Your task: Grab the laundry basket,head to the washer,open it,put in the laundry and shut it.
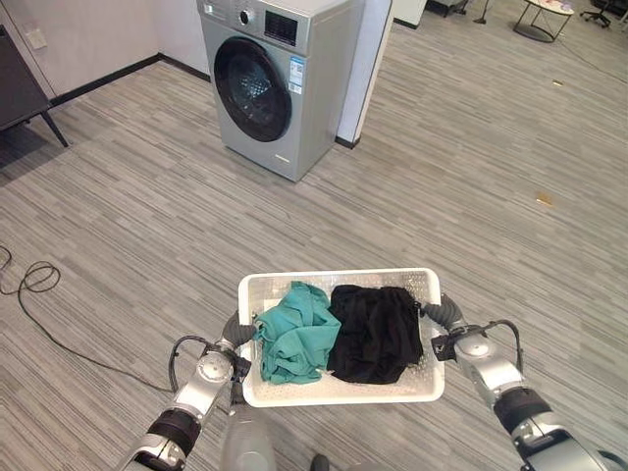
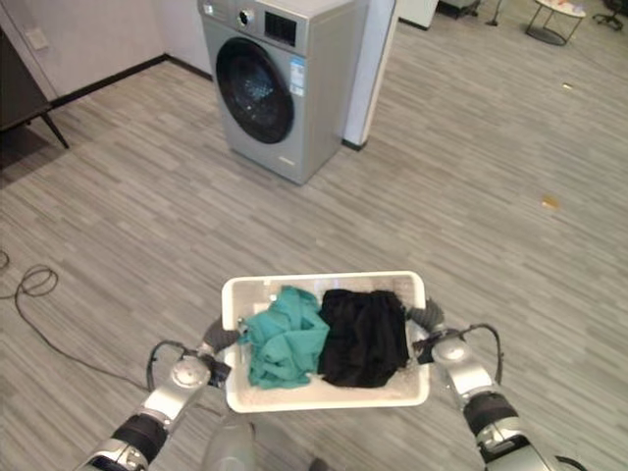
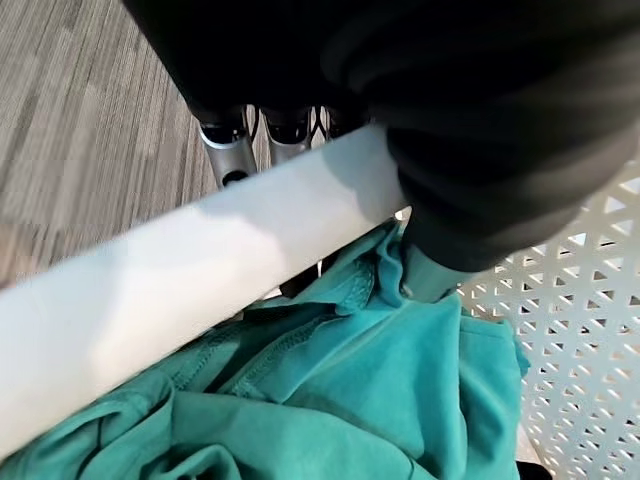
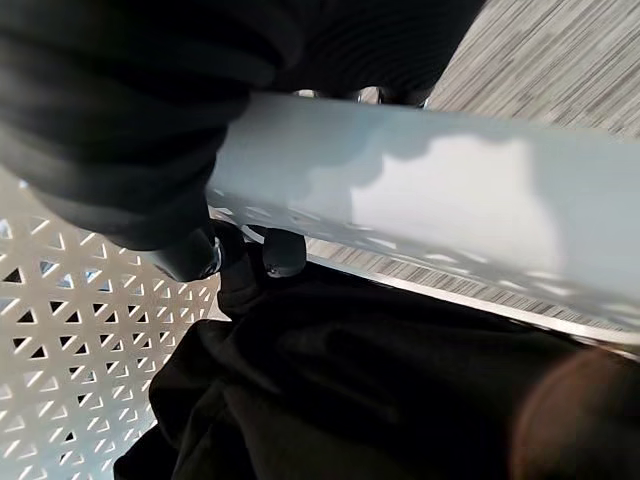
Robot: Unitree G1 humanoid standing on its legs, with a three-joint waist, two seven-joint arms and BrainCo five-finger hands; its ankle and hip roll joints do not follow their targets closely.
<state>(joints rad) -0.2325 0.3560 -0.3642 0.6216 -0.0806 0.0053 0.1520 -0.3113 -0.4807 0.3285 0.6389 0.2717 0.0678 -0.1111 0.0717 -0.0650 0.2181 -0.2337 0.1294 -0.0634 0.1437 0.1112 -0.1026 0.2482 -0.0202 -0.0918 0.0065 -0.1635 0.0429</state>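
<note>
I hold a white perforated laundry basket (image 1: 339,278) low in front of me, above the floor. A teal garment (image 1: 294,336) lies in its left half and a black garment (image 1: 375,334) in its right half. My left hand (image 1: 238,330) is shut on the basket's left rim (image 3: 200,260), fingers (image 3: 230,150) outside and thumb inside by the teal cloth. My right hand (image 1: 441,313) is shut on the right rim (image 4: 420,200), above the black cloth. The grey front-loading washer (image 1: 294,118) stands ahead and slightly to the left, its round dark door (image 1: 252,90) shut.
A white wall (image 1: 368,69) stands right behind the washer. A dark piece of furniture with a slanted leg (image 1: 29,93) sits at the far left wall. A small round table (image 1: 545,15) is at the far right. Grey plank floor (image 1: 442,167) lies between me and the washer.
</note>
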